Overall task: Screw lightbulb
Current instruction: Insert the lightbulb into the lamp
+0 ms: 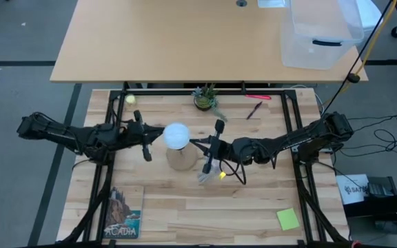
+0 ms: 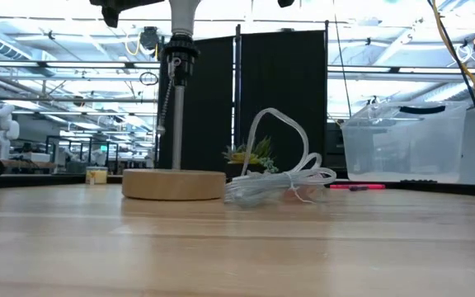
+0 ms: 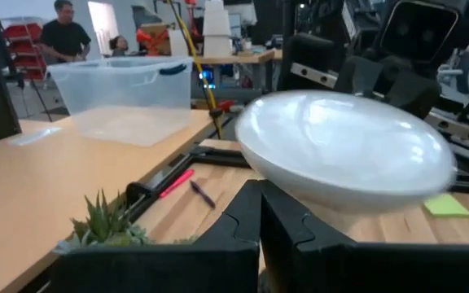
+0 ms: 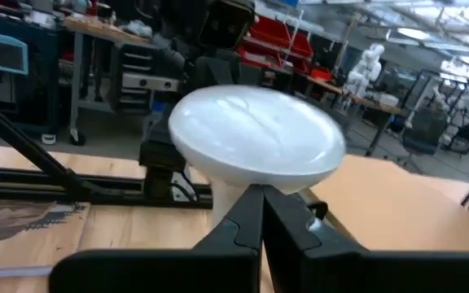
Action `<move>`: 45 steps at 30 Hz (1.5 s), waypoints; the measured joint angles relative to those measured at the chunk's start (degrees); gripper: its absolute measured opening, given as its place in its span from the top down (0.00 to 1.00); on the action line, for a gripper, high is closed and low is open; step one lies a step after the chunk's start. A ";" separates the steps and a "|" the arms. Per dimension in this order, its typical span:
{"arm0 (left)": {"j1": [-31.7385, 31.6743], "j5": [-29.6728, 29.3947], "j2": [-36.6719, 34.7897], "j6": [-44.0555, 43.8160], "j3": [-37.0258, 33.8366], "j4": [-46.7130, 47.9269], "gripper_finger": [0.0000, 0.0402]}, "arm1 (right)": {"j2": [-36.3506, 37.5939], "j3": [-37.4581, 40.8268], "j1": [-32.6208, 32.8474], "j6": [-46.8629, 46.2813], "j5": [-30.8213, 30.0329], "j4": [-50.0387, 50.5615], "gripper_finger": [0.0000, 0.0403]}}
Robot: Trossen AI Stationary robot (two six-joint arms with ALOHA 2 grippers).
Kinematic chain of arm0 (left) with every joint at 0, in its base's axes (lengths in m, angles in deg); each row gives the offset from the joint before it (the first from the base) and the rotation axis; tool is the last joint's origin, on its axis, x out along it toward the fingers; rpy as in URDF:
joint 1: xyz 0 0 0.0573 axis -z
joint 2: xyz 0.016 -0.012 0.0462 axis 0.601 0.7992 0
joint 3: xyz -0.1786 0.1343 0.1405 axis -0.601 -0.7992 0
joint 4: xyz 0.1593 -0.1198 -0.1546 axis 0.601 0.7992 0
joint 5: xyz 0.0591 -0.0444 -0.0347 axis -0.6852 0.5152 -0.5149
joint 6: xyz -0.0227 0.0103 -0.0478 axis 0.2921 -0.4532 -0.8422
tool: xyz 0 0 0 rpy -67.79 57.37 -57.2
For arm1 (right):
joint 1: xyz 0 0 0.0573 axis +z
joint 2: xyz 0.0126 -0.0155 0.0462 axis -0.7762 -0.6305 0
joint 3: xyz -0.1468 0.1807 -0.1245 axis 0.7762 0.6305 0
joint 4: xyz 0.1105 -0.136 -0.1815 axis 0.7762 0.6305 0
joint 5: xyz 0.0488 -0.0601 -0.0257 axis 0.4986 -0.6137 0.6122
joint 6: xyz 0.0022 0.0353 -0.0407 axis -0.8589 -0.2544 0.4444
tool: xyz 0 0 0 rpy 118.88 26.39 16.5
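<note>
Lightbulb (image 1: 176, 135) already sits atop the wooden lamp stand (image 2: 174, 183); my left gripper (image 1: 145, 145) and right gripper (image 1: 209, 146), both closed and empty, flank it. Tightness I cannot judge.

Both dark arms reach in high over the table from opposite sides, stretched nearly flat toward the middle. The left gripper (image 1: 158, 136) sits at centre with its fingers (image 3: 243, 224) pressed together. The right gripper (image 1: 197, 143) faces it from the other side, its fingers (image 4: 255, 213) likewise closed. The two fingertips stop near each other, apart.
</note>
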 joint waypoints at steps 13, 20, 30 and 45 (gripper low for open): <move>-0.08 -1.81 -3.70 -0.62 -0.02 2.66 1.00 | 0.00 -0.02 1.28 -3.55 -2.63 4.60 1.00; 1.96 -0.85 -8.74 -0.41 -0.04 5.01 1.00 | -0.74 -0.02 0.65 -3.59 -3.67 4.78 1.00; 8.49 -3.92 -5.95 0.75 -0.09 4.38 1.00 | -0.94 -0.04 -1.95 -1.47 -5.31 2.10 1.00; 9.21 -4.68 -3.72 3.51 -0.09 2.08 1.00 | -0.92 -0.04 -4.68 4.15 -7.15 -4.41 1.00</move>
